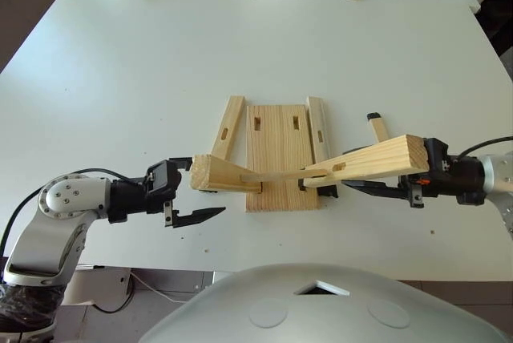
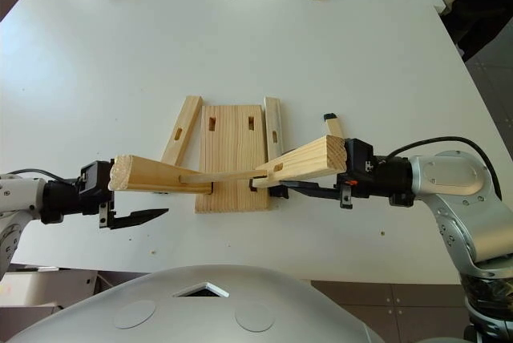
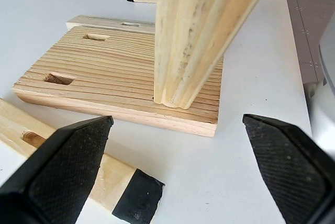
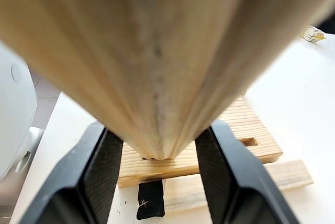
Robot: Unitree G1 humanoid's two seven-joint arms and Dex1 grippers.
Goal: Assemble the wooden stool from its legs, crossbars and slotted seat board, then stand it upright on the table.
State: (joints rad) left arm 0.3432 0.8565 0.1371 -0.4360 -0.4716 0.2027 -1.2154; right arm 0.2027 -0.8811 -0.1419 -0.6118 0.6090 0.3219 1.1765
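While left hand [image 1: 207,186] gapes, right hand [image 4: 162,148] grips leg [image 1: 377,159].

We see two silver-grey arms. The left arm [image 1: 60,207] has a round joint cap ringed with screws, and the right arm [image 2: 449,179] has a smooth shell. A black cable [image 1: 88,171] arcs over each. The left tool [image 3: 178,130] and right tool [image 4: 159,169] are black, with finely textured fingers [image 3: 68,161].

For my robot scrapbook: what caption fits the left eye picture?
Right tool holds the crossbar-joined legs over the seat board; left tool open beside them.
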